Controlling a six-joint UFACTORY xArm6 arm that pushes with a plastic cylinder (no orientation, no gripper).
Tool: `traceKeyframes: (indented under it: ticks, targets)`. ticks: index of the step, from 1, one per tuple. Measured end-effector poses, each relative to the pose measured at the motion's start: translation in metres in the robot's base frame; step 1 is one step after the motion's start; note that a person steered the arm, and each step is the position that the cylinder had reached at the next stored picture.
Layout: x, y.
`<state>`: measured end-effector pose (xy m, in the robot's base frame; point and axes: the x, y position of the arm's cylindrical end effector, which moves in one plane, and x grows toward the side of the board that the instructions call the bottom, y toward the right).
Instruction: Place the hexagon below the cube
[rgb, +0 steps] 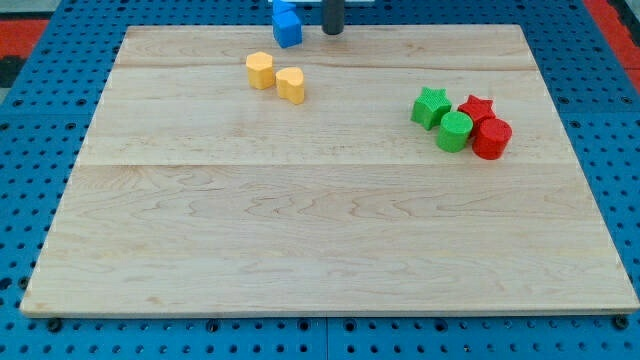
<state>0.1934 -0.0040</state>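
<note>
A yellow hexagon block (260, 70) sits near the view's top, left of centre, with a yellow heart-shaped block (291, 85) touching it on its lower right. A blue cube (287, 28) stands at the board's top edge, above and right of the hexagon, with a second blue block (284, 6) behind it, cut off by the frame. My tip (332, 30) is at the top edge, just to the right of the blue cube, with a small gap between them.
On the right a cluster holds a green star (431, 106), a red star (476, 108), a green cylinder (454, 131) and a red cylinder (491, 138), all touching. The wooden board (320, 240) lies on a blue pegboard (30, 200).
</note>
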Motion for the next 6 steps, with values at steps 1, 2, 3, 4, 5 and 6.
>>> traceKeyframes:
  ticks: [1, 2, 3, 4, 5, 6]
  targets:
    - [0.0, -0.074]
    - [0.008, -0.124]
    - [0.042, -0.066]
    - [0.082, 0.032]
    - [0.131, 0.017]
    - [0.1, -0.039]
